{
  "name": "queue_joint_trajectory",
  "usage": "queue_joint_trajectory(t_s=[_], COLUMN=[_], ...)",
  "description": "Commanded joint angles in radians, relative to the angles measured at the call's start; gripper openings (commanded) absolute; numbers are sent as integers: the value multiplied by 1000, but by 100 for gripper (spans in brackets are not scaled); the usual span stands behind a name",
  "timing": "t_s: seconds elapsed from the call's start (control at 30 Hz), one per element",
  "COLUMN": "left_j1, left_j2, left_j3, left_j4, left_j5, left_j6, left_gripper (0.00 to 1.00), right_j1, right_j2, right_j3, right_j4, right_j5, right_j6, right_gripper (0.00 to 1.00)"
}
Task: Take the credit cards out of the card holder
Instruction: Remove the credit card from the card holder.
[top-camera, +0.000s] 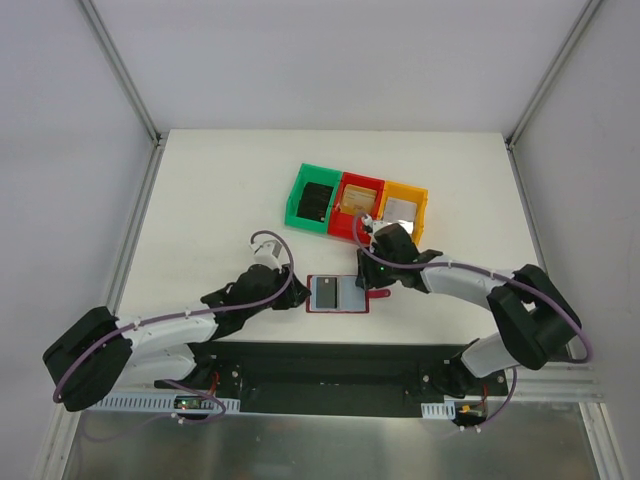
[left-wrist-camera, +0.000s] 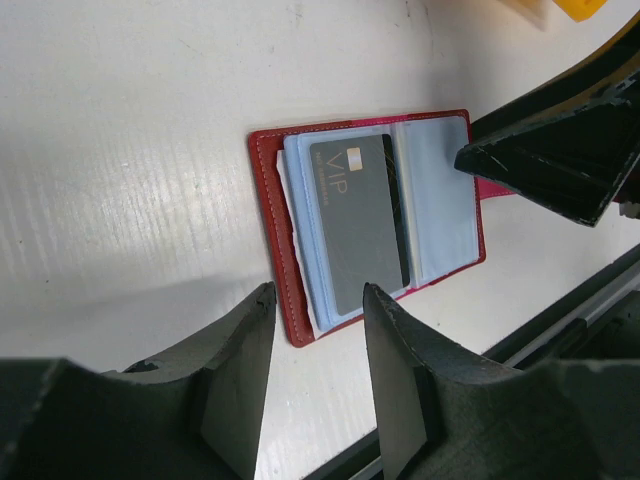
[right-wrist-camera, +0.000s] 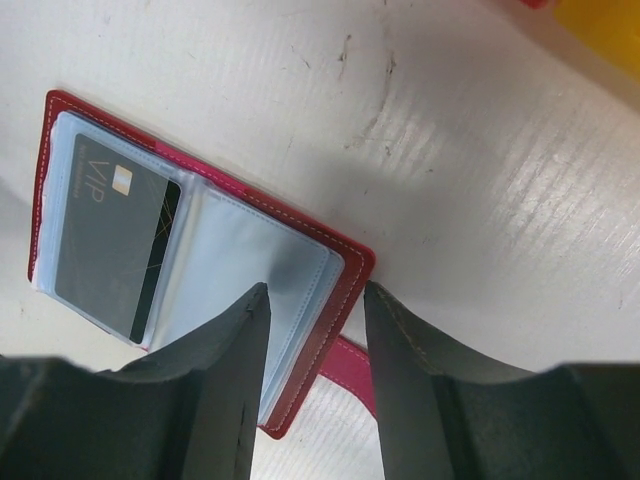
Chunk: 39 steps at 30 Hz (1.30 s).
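The card holder (top-camera: 351, 293) lies open on the white table, red with blue-grey pockets. A grey VIP credit card (left-wrist-camera: 355, 222) sits in its left pocket and also shows in the right wrist view (right-wrist-camera: 108, 238). The right pocket (right-wrist-camera: 250, 270) looks empty. My left gripper (top-camera: 300, 290) is open and empty just off the holder's left edge (left-wrist-camera: 272, 240). My right gripper (top-camera: 372, 276) is open, its jaws astride the holder's right edge (right-wrist-camera: 345, 285), near the red tab (right-wrist-camera: 352, 366). A black card (top-camera: 317, 201), a tan card (top-camera: 353, 197) and a silvery card (top-camera: 401, 209) lie in the bins.
Three joined bins stand behind the holder: green (top-camera: 296, 203), red (top-camera: 360, 181), orange (top-camera: 408, 189). The table's dark front edge (top-camera: 330, 355) runs close below the holder. My right gripper's finger (left-wrist-camera: 545, 160) shows in the left wrist view.
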Motion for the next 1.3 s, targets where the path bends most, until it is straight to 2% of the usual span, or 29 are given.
queue_joint_trajectory(t_s=[0.0, 0.27, 0.43, 0.5, 0.63, 0.77, 1.1, 1.27], left_j1=[7, 6, 16, 24, 26, 29, 33, 38], left_j2=[-93, -206, -139, -81, 40, 111, 214, 266], left_j3=[-15, -3, 10, 19, 57, 76, 86, 91], left_j4=[-64, -109, 32, 108, 185, 201, 231, 230], left_j5=[-52, -77, 44, 130, 216, 199, 176, 167], left_j6=[-10, 20, 51, 54, 54, 42, 45, 36], left_gripper=[40, 44, 47, 47, 43, 38, 30, 25], right_j1=[6, 6, 32, 60, 63, 57, 59, 63], right_j2=[13, -115, -204, -237, -269, -195, -134, -96], right_j3=[33, 74, 102, 91, 18, 74, 1, 2], right_j4=[-51, -169, -213, -180, 37, 14, 167, 196], right_j5=[-11, 98, 166, 167, -7, -121, -123, -143], right_j6=[-43, -60, -41, -23, 67, 120, 215, 232], right_gripper=[46, 62, 65, 66, 66, 63, 46, 45])
